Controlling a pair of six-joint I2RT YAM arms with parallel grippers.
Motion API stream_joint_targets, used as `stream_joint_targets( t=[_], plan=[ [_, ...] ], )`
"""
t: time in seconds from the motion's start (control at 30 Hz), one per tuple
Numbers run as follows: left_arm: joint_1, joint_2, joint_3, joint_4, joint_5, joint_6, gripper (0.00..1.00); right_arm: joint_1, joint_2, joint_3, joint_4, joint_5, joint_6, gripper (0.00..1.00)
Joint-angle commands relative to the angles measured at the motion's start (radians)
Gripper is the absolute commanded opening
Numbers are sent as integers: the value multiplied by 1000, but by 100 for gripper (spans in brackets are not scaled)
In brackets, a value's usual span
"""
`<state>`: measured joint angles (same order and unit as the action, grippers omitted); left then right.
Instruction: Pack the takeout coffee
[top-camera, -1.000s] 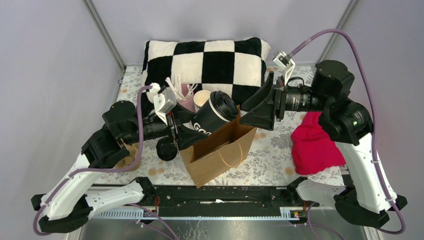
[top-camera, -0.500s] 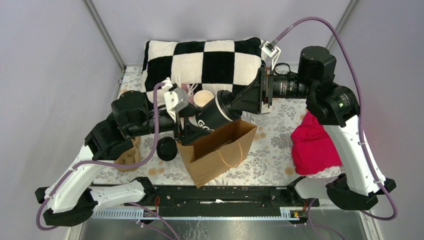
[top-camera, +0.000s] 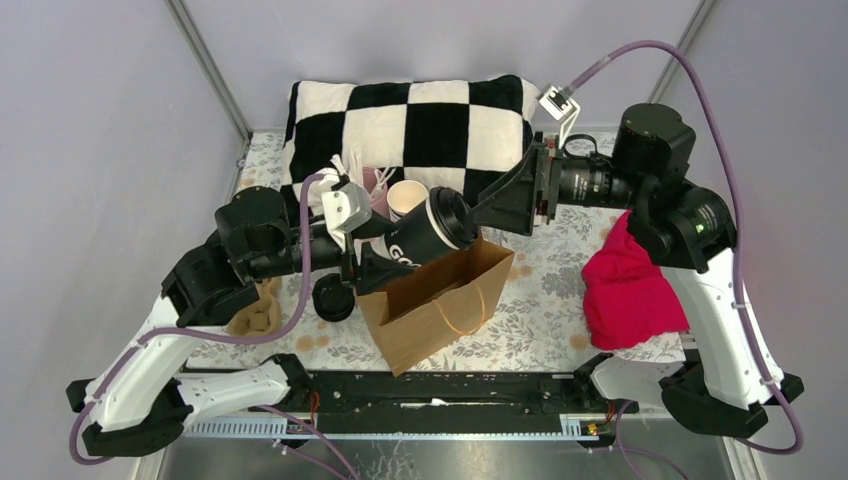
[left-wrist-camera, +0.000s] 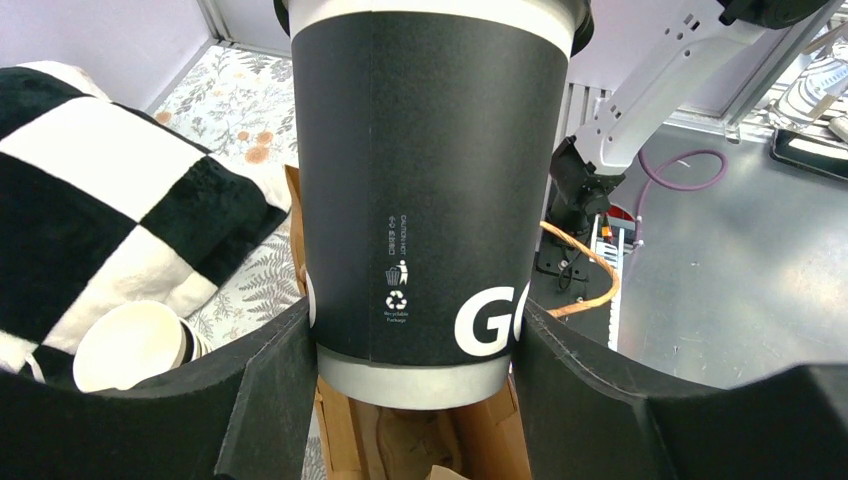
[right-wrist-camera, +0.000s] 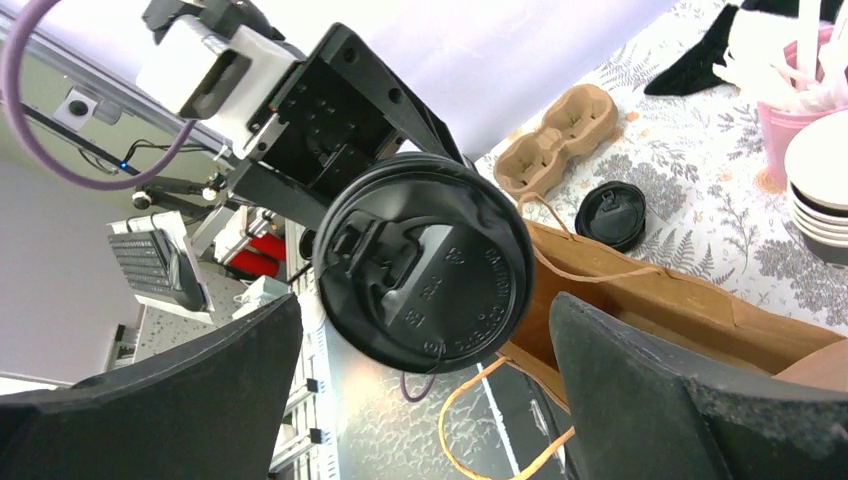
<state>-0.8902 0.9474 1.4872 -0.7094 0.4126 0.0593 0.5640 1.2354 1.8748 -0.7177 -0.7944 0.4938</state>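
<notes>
While the checkered pillow (top-camera: 420, 125) lies along the back of the table, the brown paper bag (top-camera: 440, 305) stands open nearer the front. The left gripper (left-wrist-camera: 415, 350) is clamped on the base of the takeout coffee (top-camera: 425, 238), held tilted just above the bag's mouth. The right gripper (right-wrist-camera: 425, 300) is spread wide on either side of the cup's lid, clear of it, and a lone black lid (top-camera: 332, 297) lies left of the bag.

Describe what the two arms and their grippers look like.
The left arm and right arm share one build: white shells on the lower links, black rounded joints and motors above. A purple cable loops along each. The left gripper and right gripper have broad, matte black, wedge-shaped fingers.
</notes>
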Motion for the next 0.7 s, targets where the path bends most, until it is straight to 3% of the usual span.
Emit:
stream_joint_targets(
  t=[0.0, 0.2, 0.43, 0.67],
  plan=[
    [3, -44, -28, 61, 18, 12, 37, 5, -42, -42, 98, -58, -16, 100],
    [3, -63, -62, 91, 72, 66, 37, 6, -76, -123, 189, -175, -94, 100],
    [2, -71, -99, 118, 96, 169, 34, 8, -41, -72, 90, -122, -203, 100],
    [2, -21, -61, 83, 105, 168, 34, 44, -29, -64, 38, -78, -271, 100]
  ],
)
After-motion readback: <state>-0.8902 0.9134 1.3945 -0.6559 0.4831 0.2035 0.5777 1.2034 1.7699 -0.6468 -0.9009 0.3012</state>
